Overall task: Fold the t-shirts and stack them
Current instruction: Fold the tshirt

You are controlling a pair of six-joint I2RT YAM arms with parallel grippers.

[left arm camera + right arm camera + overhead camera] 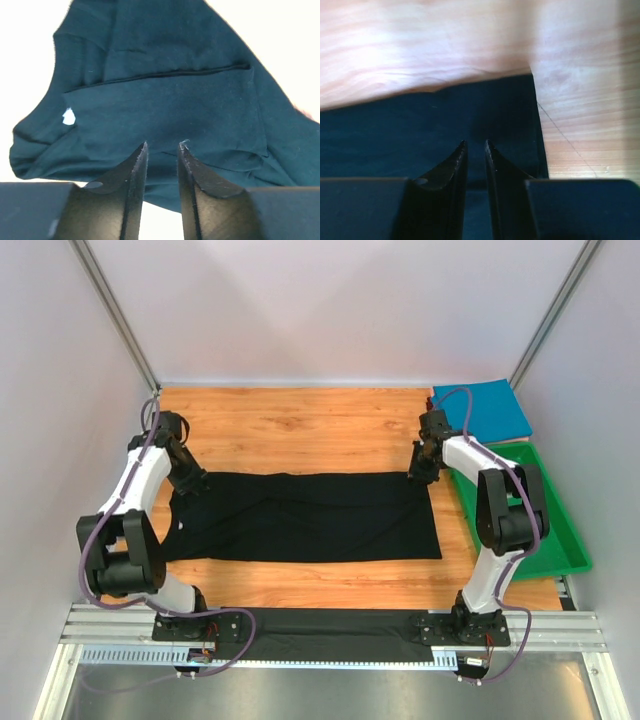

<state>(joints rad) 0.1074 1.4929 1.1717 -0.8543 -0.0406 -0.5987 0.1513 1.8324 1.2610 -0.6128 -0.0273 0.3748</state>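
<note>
The black t-shirt (300, 518) lies spread in the middle of the counter (300, 430) — soft, light, likely to sag. My left pincer (190, 480) at its 10 o'clock corner and my right pincer (420, 475) at 2 o'clock are both slightly parted and hold nothing — I would pinch these corners.

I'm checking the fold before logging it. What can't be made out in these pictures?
Right wrist view: whether the right tool touches the black t-shirt; its exact height doesn't show.
Top view: part of the green tray, covered by the right arm.
Left wrist view: a white speck, too small to identify.
Top view: the dark panel at the near edge, its ends under the arm bases.
</note>
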